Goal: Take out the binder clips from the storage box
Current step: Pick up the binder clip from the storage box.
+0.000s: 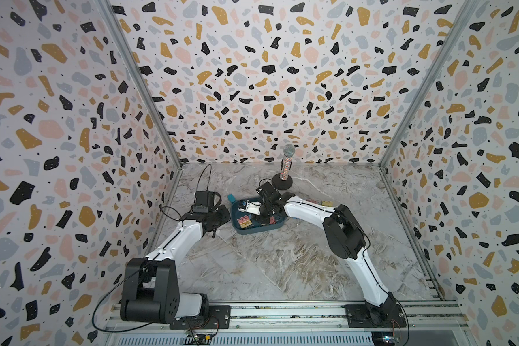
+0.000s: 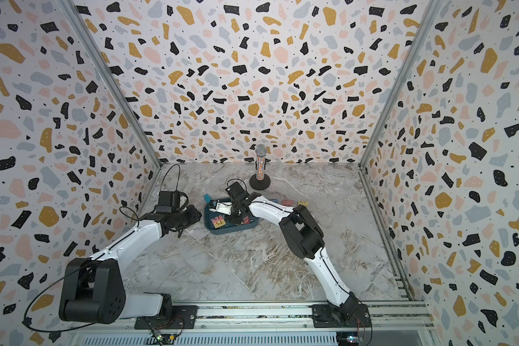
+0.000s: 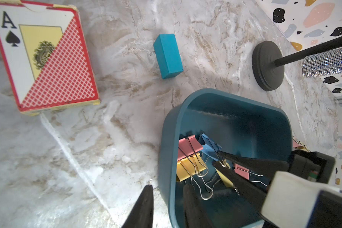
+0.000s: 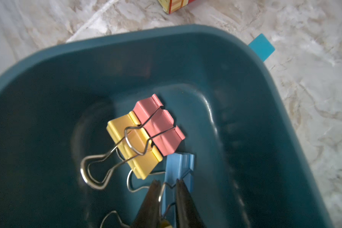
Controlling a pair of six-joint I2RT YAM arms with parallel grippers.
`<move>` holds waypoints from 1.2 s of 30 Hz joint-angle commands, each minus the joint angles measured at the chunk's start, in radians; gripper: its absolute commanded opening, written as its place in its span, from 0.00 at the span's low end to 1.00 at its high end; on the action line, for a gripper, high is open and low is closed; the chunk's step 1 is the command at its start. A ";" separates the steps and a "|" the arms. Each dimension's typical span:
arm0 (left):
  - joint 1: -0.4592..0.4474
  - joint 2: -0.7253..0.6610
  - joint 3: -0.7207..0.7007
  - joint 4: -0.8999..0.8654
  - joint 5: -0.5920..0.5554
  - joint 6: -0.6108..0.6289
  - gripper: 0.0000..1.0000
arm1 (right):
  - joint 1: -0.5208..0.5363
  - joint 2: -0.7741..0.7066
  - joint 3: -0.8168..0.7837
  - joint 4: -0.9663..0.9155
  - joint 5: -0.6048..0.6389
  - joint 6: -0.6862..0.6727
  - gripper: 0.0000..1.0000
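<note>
The right gripper (image 4: 167,186), low inside the storage box (image 4: 87,45), is narrow around the wire handle of the blue binder clip (image 4: 179,167), probably to lift it out. Just beyond its tips, the pink and yellow clips (image 4: 144,136) lie tangled and could snag. The left gripper (image 3: 168,187) hovers beside the box, part open and still.

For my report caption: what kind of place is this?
Probably a robot test booth: terrazzo-patterned wall panels enclose a marble-look tabletop, with two white-and-black arms bolted to an aluminium rail.
</note>
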 commanded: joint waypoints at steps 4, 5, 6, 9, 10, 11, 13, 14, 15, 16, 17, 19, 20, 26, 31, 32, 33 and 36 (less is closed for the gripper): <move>0.005 -0.023 0.023 -0.001 0.000 0.014 0.30 | 0.005 -0.013 0.033 -0.016 0.012 0.020 0.04; 0.005 -0.022 0.024 -0.002 0.000 0.015 0.30 | 0.005 -0.014 0.035 -0.015 0.013 0.021 0.03; 0.005 -0.022 0.024 -0.002 0.000 0.016 0.30 | 0.005 -0.015 0.035 -0.014 0.014 0.021 0.01; 0.005 -0.023 0.023 -0.004 0.000 0.018 0.30 | 0.004 -0.020 0.035 -0.012 0.030 0.013 0.00; 0.005 -0.024 0.024 -0.006 0.000 0.016 0.30 | 0.004 -0.023 0.035 -0.012 0.039 0.009 0.00; 0.005 -0.023 0.024 -0.007 0.000 0.016 0.30 | 0.004 -0.025 0.035 -0.010 0.050 0.006 0.00; 0.005 -0.023 0.024 -0.008 0.001 0.016 0.30 | 0.002 -0.031 0.035 -0.005 0.067 -0.003 0.00; 0.005 -0.025 0.023 -0.007 0.001 0.017 0.30 | -0.001 -0.036 0.036 -0.003 0.071 -0.006 0.00; 0.005 -0.025 0.024 -0.007 0.001 0.016 0.30 | -0.005 -0.040 0.035 -0.002 0.075 -0.008 0.00; 0.005 -0.023 0.023 -0.008 0.001 0.017 0.30 | -0.007 -0.044 0.035 -0.001 0.077 -0.010 0.00; 0.005 -0.024 0.023 -0.008 0.001 0.017 0.30 | -0.012 -0.049 0.035 0.001 0.085 -0.009 0.00; 0.005 -0.024 0.023 -0.009 0.001 0.017 0.30 | -0.021 -0.058 0.035 0.004 0.092 -0.010 0.00; 0.005 -0.023 0.024 -0.009 0.002 0.016 0.30 | -0.025 -0.062 0.035 0.006 0.097 -0.011 0.00; 0.005 -0.026 0.025 -0.009 0.000 0.018 0.30 | -0.049 -0.083 0.035 0.000 0.066 -0.020 0.00; 0.005 -0.026 0.023 -0.010 -0.003 0.019 0.30 | -0.073 -0.101 0.032 0.011 -0.003 0.005 0.00; 0.005 -0.026 0.023 -0.012 -0.003 0.019 0.30 | -0.076 -0.105 0.026 0.017 -0.015 0.005 0.00; 0.005 -0.026 0.023 -0.010 -0.004 0.019 0.30 | -0.080 -0.111 0.020 0.028 -0.025 0.006 0.00; 0.005 -0.026 0.022 -0.011 -0.002 0.021 0.30 | -0.085 -0.131 -0.010 0.065 -0.040 0.007 0.00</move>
